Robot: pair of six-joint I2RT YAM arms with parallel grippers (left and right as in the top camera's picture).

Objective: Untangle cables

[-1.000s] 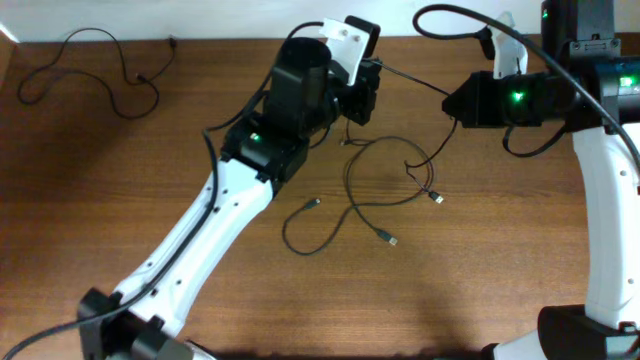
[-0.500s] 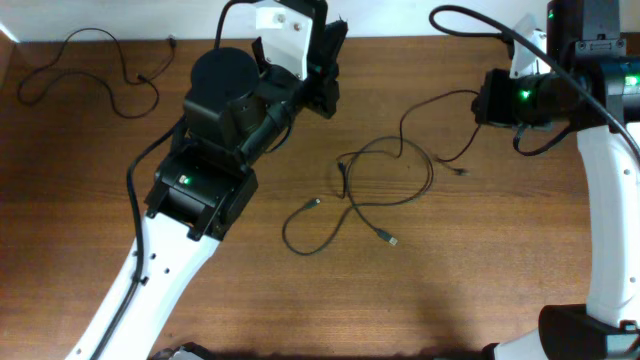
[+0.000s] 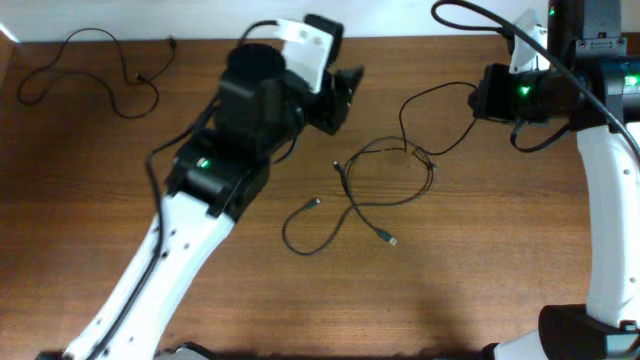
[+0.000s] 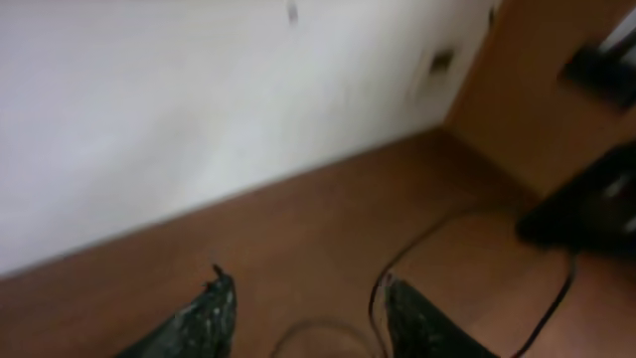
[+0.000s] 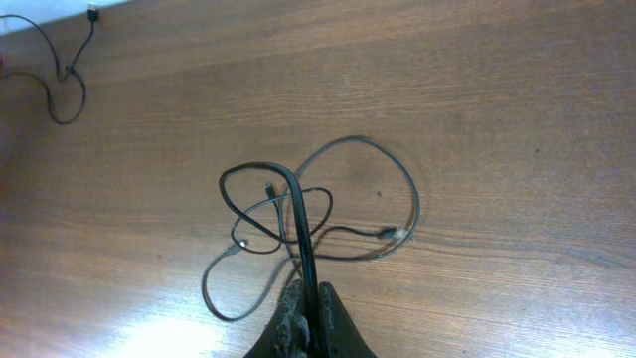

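A tangle of thin black cables (image 3: 385, 180) lies on the wooden table between the arms, with silvery plug ends trailing to its front left. My right gripper (image 3: 478, 95) is shut on one cable (image 3: 430, 100) that arcs from it down into the tangle. In the right wrist view that cable (image 5: 296, 214) runs straight out of the closed right gripper (image 5: 303, 298) to the looped tangle (image 5: 328, 224). My left gripper (image 3: 345, 95) hovers at the tangle's back left, open. The left wrist view shows the left gripper (image 4: 313, 298) holding nothing; a cable (image 4: 433, 236) passes by its right finger.
A separate thin black cable (image 3: 90, 70) lies loosely looped at the table's far left back corner, also visible in the right wrist view (image 5: 55, 85). A white wall (image 4: 199, 99) borders the table's back edge. The right arm's thick cable (image 3: 470, 15) arches above the back right.
The left gripper's jaws have opened. The left arm swung left and then back right toward the tangle. The cable once taut between the grippers now hangs slack from the right gripper.
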